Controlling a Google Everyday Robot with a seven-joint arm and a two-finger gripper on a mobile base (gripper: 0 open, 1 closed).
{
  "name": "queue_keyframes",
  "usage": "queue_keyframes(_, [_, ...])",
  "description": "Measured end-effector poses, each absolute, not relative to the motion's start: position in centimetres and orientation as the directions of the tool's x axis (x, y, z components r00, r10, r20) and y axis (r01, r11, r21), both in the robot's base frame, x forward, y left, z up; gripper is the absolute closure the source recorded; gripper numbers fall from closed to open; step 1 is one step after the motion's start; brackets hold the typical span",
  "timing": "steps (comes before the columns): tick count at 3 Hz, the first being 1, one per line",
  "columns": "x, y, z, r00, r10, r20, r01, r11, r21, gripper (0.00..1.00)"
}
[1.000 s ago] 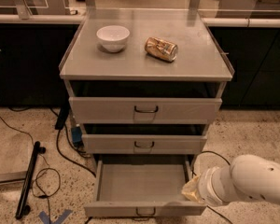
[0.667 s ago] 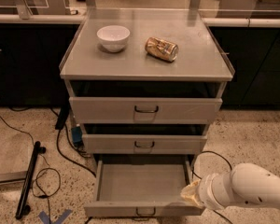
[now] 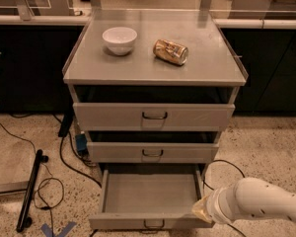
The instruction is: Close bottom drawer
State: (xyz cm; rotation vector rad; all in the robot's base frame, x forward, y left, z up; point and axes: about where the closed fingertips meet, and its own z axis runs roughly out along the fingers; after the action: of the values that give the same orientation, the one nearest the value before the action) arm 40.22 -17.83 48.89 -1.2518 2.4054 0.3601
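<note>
The bottom drawer [image 3: 150, 194] is the lowest of three grey drawers and stands pulled far out, an empty shallow tray with a slim front panel and a small dark loop handle [image 3: 153, 225]. The white arm [image 3: 259, 204] reaches in from the lower right. My gripper [image 3: 203, 210] sits at its yellowish tip, right at the drawer's front right corner; the arm hides most of it. The middle drawer [image 3: 153, 152] and top drawer [image 3: 154, 116] each stand slightly out.
A white bowl [image 3: 119, 39] and a crushed gold can [image 3: 170, 51] lie on the cabinet top [image 3: 207, 63]. Black cables [image 3: 64, 162] and a black bar [image 3: 29, 189] lie on the speckled floor to the left. Dark counters stand behind.
The arm has moved a little left and down, bringing its tip to the bottom drawer's front right corner. The drawer has not visibly moved.
</note>
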Motion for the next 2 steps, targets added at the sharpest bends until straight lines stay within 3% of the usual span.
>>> queue_keyframes(2, [41.7, -20.6, 41.2, -0.558, -0.683, -0.471, -0.783, 0.621, 0.028, 1.0])
